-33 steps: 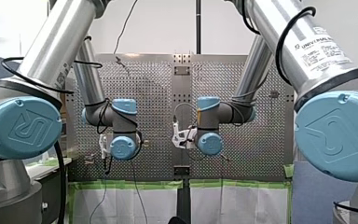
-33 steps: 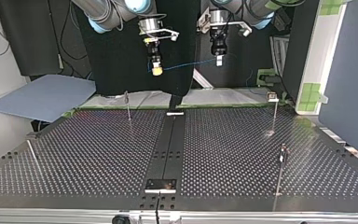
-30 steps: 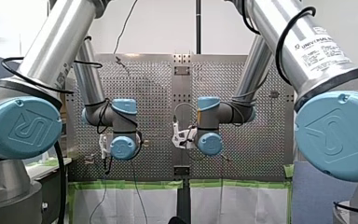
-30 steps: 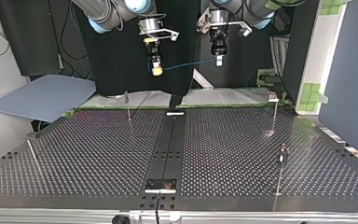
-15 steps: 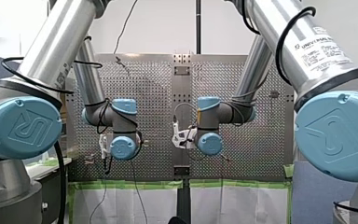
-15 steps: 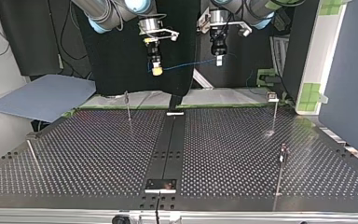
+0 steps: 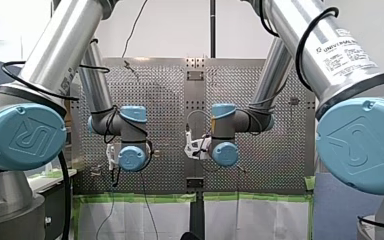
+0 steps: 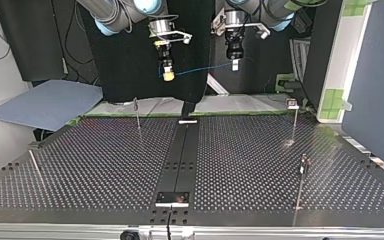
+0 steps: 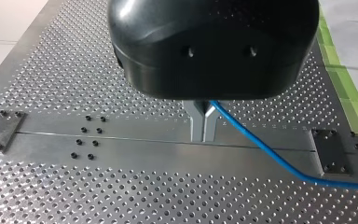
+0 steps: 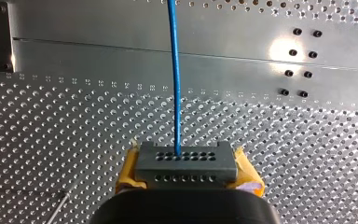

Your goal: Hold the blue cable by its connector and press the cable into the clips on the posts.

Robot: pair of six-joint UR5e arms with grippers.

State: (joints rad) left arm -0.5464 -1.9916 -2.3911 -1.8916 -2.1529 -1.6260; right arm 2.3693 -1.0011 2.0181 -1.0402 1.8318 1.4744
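Top view looks across a dark perforated counter (image 8: 95,170) with a plain strip (image 8: 180,155) down its middle. Thin posts (image 8: 137,114) stand well apart on it: one far left, two at the right, and one near left that looks tilted. Behind the far edge hangs a black curtain (image 8: 125,65), and a blue-grey board (image 8: 45,102) lies off the counter at the far left.

The cable (image 8: 200,69) runs through the air between the two sets of jaws, above the counter's far edge and apart from every post. In the left wrist view my left jaws' metal fingers (image 9: 196,123) are clenched on the cable, which leaves them sideways over the strip. In the right wrist view my right jaws grasp the dark connector (image 10: 186,163) between yellow pads (image 10: 126,177). The cable comes out of one of the connector's holes and runs straight ahead.

Front view hides both jaws behind the wrist joints, and the cable cannot be made out there. The post tops are too small to read. The cable's run past my left jaws is cut off in the left wrist view.
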